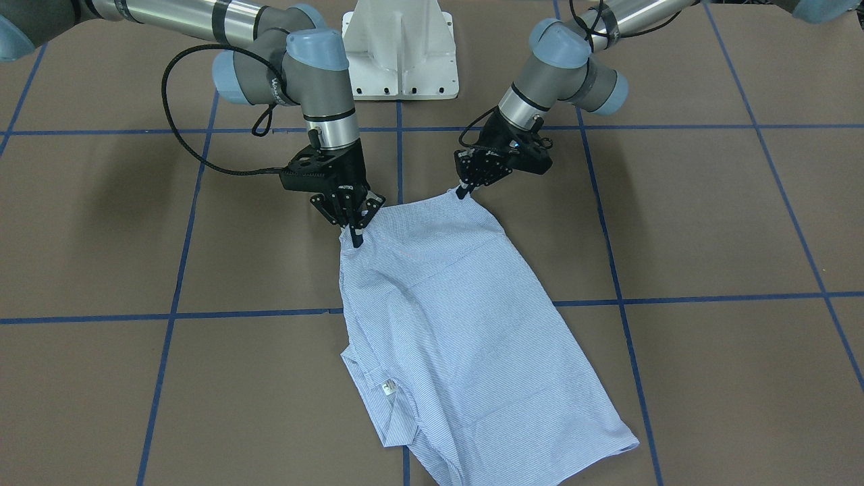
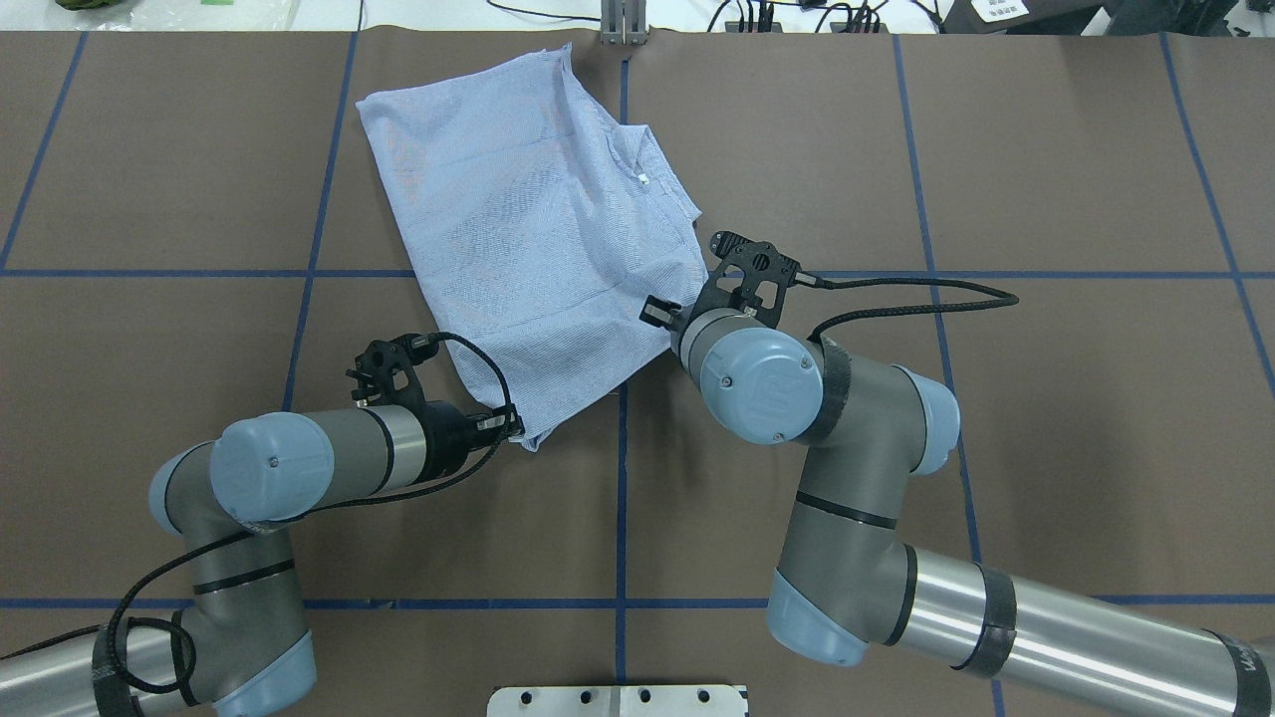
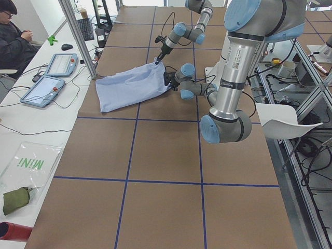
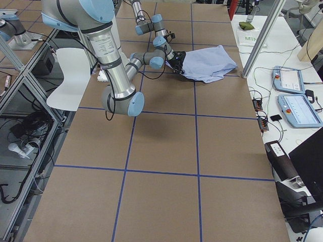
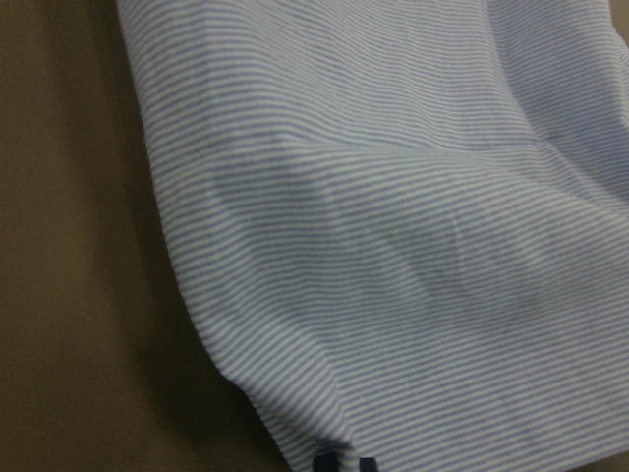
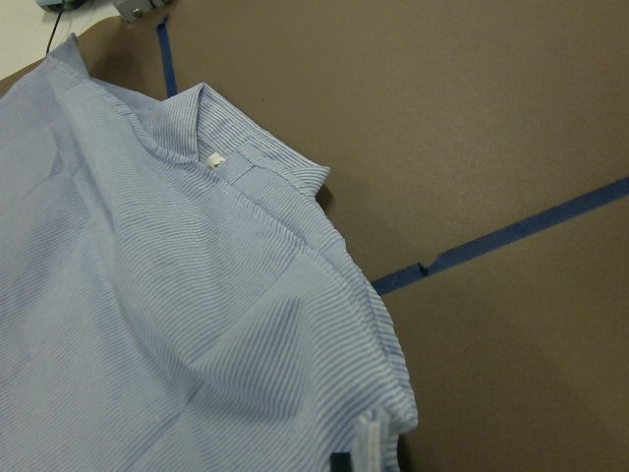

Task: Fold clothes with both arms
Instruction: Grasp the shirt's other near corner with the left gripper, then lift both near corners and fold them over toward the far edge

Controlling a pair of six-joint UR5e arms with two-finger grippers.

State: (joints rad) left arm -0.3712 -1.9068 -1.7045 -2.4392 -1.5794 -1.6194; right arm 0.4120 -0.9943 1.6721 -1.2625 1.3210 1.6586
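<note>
The light blue, finely striped button-up shirt is lying narrowed on the brown taped table, sleeves apparently folded in. The black left gripper and right gripper are each pinching a hem corner. Folding hem toward the collar is likely remaining.

The shirt is light blue with fine white stripes and a small, apparently white neck label, lying on a brown table crossed by a grid of dark blue tape lines.

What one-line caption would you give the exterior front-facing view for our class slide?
Left gripper and right gripper each pinch a corner of the striped shirt on the brown table.
</note>
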